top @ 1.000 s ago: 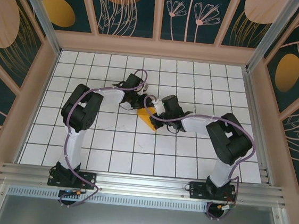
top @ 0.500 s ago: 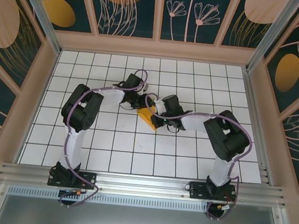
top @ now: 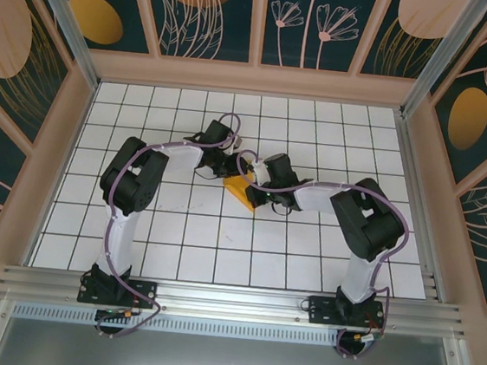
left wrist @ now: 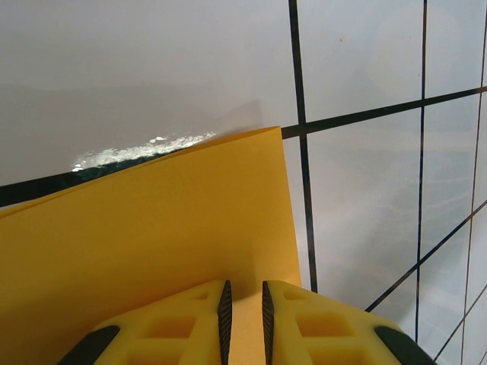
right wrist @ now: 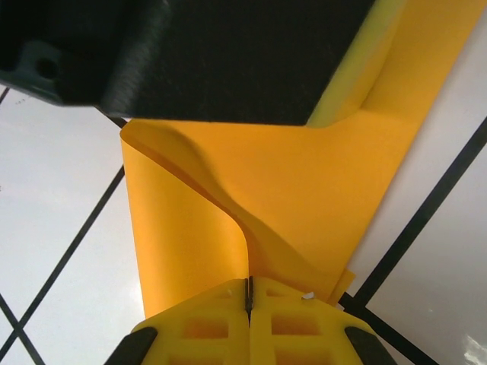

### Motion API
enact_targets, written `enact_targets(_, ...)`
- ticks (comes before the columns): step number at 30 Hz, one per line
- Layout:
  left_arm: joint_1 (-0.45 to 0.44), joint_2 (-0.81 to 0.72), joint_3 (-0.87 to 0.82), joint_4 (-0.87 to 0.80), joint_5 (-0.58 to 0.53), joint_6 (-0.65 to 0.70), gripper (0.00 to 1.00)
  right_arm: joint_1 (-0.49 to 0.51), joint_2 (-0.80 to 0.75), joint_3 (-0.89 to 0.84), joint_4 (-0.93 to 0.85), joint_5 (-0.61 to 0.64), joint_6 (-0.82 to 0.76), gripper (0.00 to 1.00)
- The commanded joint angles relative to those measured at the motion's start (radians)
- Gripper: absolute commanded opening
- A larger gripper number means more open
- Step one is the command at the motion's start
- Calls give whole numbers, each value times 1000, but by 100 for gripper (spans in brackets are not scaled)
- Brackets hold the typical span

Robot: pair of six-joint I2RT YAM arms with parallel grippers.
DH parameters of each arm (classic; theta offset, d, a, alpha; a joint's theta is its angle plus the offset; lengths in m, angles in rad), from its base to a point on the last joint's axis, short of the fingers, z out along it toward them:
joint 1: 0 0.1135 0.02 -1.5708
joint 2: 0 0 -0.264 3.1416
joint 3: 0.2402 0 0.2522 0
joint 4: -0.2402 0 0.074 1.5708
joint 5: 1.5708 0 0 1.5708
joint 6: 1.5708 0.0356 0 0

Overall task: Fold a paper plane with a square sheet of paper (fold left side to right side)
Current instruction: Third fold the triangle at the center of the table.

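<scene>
**Together at mid-table: two hands, one orange sheet**

Count it off, operator: you have one square sheet of paper point(top: 241, 193), two arms and two hands, all meeting near the middle of the white tiled table point(top: 177, 236).

Your right hand point(right wrist: 249, 285) is clenched. Its yellow fingers point(right wrist: 297, 312) are pressed flat together on a raised ridge of the orange sheet, which curls up off the tiles and runs straight into the grip.

Your left hand point(left wrist: 243, 296) comes in from the opposite side. Its two fingers point(left wrist: 183, 319) stand a narrow slit apart with orange showing in the slit, and you cannot tell whether they pinch the paper or merely straddle it. From that wrist the sheet spreads away from the fingertips, and one corner reaches a black grid line. A pale scuffed patch point(left wrist: 137, 148) glints on the tile just beyond the far edge.

Seen from above, both wrists crowd over the paper, so only a small orange wedge shows between the two hands. In the right wrist view the black body of the left hand blocks the upper part of the sheet.

Around the work you have two purple cables point(top: 186, 146), one looped along each arm. An aluminium rail point(top: 231, 303) at the near edge carries both bases. Dark floral wall panels point(top: 210, 5) enclose the other three sides.
</scene>
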Motion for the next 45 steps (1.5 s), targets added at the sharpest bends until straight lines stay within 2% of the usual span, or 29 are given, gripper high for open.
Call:
enact_targets(1,-18,48,-1,-35,-4,12,22,-8,20,31,-25,-17,11,0)
enact_targets(45,-19,51,-12,-29,-8,12,21,-20,-43,18,-49,26,24,0)
